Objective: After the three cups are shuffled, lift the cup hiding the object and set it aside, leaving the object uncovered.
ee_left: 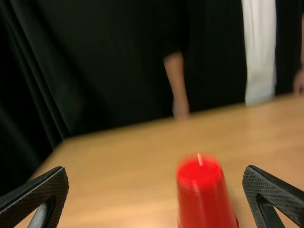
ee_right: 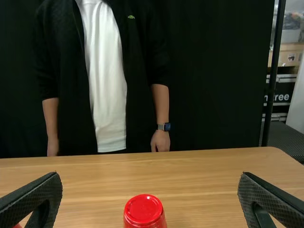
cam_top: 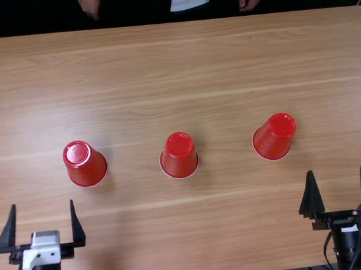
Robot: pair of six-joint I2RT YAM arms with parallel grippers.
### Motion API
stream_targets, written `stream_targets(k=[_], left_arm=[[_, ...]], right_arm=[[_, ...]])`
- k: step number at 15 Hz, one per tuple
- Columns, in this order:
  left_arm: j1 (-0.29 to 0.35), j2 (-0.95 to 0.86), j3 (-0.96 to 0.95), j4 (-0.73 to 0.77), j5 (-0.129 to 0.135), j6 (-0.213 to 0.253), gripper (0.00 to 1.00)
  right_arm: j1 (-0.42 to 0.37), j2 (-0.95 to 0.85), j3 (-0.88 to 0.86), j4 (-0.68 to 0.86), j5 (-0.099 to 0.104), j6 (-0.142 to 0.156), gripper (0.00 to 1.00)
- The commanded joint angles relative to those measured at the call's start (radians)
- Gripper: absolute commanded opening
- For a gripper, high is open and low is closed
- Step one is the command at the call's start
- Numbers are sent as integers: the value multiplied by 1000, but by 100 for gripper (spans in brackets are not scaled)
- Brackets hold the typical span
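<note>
Three upside-down red cups stand in a row on the table [cam_top: 173,76]: left cup [cam_top: 85,163], middle cup [cam_top: 179,155], right cup [cam_top: 274,136]. My left pincer [cam_top: 41,206] and right pincer [cam_top: 337,171] hang near the table's near edge, both wide open and empty. No cup is lifted yet, and the object is hidden.

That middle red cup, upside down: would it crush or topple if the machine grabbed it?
The middle red cup looks like thin disposable plastic, so probably very light and easily dented by a hard squeeze. It stands on its wider rim on the wooden table, so a push would likely slide it rather than tip it. Its glossy tapered wall might slip.
</note>
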Motion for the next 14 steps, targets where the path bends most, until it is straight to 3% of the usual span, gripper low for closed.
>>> stream_targets(k=[1,3,5,7,10,14], left_arm=[[-3,88,115,-40,-15,21,100],[-8,249,302,-250,-12,-50,100],[-5,382,443,-377,-19,-122,100],[0,507,567,-429,-23,-126,100],[1,730,810,-653,-41,-128,100],[23,925,1015,-841,-43,-128,100]], right_arm=[[-11,58,81,-32,9,-1,100],[-11,143,176,-124,9,-1,100],[-9,239,296,-214,8,-25,100],[-9,377,436,-330,2,-58,100],[-6,564,611,-514,2,-63,100],[-1,790,828,-770,2,-74,100]])
